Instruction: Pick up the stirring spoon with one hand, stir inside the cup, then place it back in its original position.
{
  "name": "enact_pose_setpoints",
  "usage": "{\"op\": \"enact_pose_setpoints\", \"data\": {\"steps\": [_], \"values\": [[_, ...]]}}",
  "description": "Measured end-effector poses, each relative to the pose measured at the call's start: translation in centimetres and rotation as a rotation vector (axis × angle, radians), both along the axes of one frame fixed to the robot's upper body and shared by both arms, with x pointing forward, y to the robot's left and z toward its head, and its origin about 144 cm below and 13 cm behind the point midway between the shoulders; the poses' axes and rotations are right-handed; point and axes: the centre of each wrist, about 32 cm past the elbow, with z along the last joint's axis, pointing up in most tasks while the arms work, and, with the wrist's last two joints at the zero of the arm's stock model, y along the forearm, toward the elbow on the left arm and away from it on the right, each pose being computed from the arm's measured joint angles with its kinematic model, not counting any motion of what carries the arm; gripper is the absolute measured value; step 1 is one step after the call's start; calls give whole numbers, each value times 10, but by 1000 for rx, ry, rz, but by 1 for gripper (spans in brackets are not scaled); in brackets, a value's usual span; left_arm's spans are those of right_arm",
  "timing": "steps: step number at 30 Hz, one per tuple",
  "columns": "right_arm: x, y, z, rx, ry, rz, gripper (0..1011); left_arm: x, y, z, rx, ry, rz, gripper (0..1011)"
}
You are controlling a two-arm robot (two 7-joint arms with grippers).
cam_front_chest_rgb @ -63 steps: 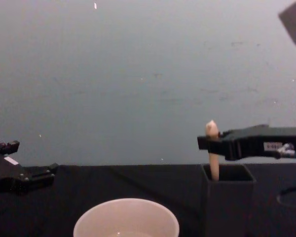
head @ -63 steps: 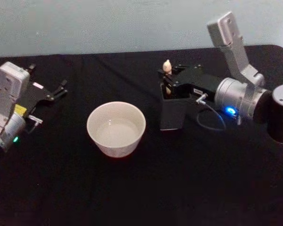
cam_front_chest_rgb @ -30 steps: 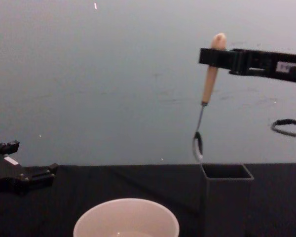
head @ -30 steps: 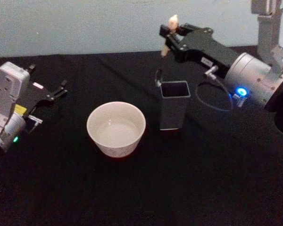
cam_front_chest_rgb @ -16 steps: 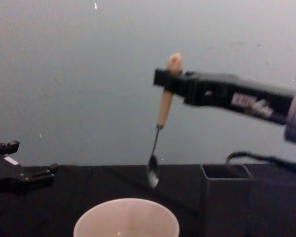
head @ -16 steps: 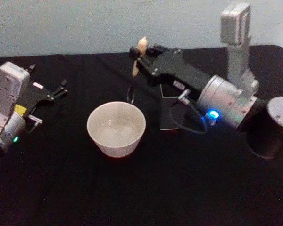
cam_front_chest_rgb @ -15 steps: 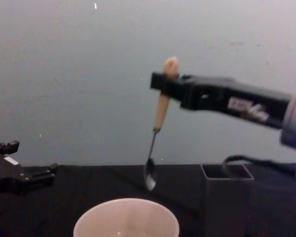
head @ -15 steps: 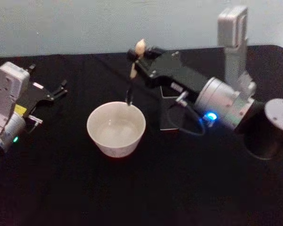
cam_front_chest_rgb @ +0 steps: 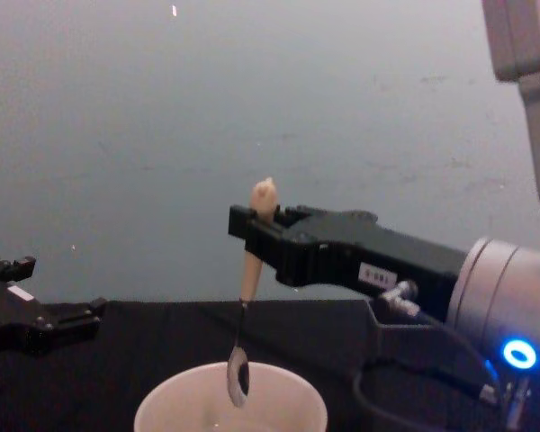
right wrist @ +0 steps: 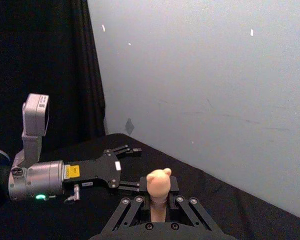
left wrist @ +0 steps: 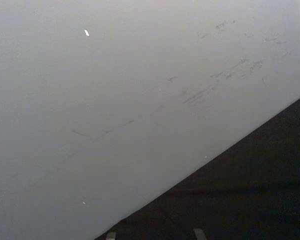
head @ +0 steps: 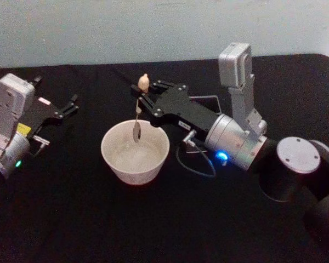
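My right gripper [head: 144,102] is shut on the cream handle of the stirring spoon [head: 138,109], held upright over the cup [head: 108,156]. The spoon's shiny bowl dips just inside the cup's mouth near its far rim. From the chest, the spoon [cam_front_chest_rgb: 249,261] hangs from the right gripper [cam_front_chest_rgb: 252,229] into the off-white cup [cam_front_chest_rgb: 292,400]. The rounded knob of the spoon [right wrist: 158,184] stands between the fingers [right wrist: 135,200] in the right wrist view. The dark holder [head: 208,99] is mostly hidden behind the right arm. My left gripper [head: 68,107] rests open at the far left, away from the cup.
Black cloth covers the table [head: 153,219], and a pale wall stands behind it. The right arm's thick body [head: 236,142] and a loose cable [head: 200,164] lie just right of the cup. The left arm [right wrist: 65,172] is held above the cloth.
The right gripper has carried the spoon left and down, from above the holder to over the cup, and the bowl now dips into the cup's mouth. The left arm has stayed still.
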Motion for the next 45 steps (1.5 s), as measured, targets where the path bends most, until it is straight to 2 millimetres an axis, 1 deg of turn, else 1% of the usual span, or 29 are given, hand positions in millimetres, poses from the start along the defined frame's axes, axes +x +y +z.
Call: {"op": "enact_pose_setpoints", "data": {"steps": [3,4,10,21,33,45], "values": [[1,3,-10,0,-2,-9,200,0,0,0,0,0,0,1001],[1,3,-10,0,-2,-9,200,0,0,0,0,0,0,1001],[2,7,-26,12,11,-30,200,0,0,0,0,0,0,1001],[5,13,-41,12,42,-56,201,0,0,0,0,0,0,1001],[7,14,-46,-6,53,-68,200,0,0,0,0,0,0,1001],[4,3,-43,-12,35,-63,201,0,0,0,0,0,0,1001]]}}
